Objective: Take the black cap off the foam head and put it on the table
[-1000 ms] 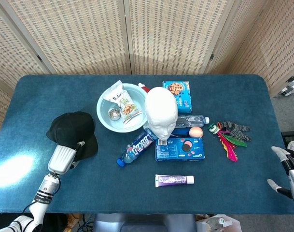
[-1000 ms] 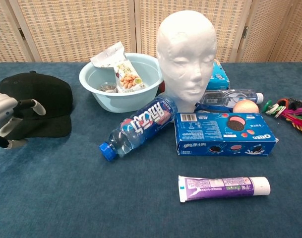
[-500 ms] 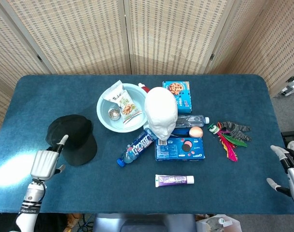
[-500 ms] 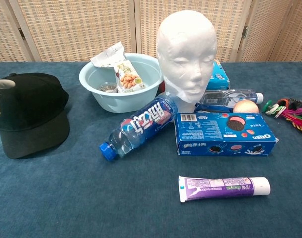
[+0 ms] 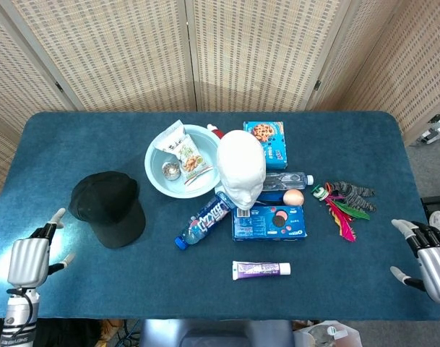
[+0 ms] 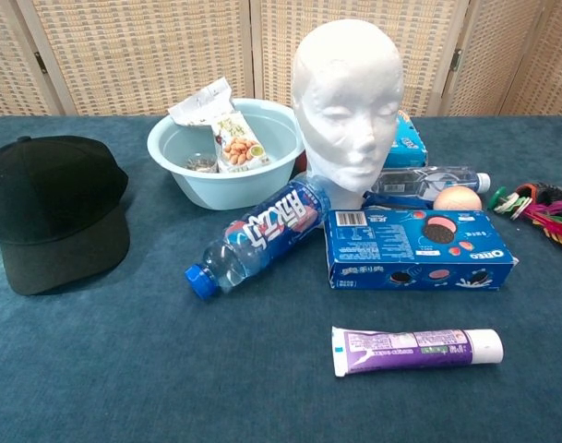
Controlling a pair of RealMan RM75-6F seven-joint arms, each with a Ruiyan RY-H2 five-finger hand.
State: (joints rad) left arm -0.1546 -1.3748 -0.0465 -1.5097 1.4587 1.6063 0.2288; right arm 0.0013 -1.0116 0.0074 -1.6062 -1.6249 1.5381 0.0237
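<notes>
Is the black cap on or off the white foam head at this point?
Off. The black cap lies flat on the blue table, left of the bare white foam head; neither hand touches it.

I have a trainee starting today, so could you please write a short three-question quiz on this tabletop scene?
1. True or false: the black cap lies on the table, off the foam head.
2. What does the left hand hold? A) the cap B) a bottle C) nothing
3. Fill in: the snack packet rests in the light blue ____.

Key: 1 true; 2 C; 3 bowl.
</notes>
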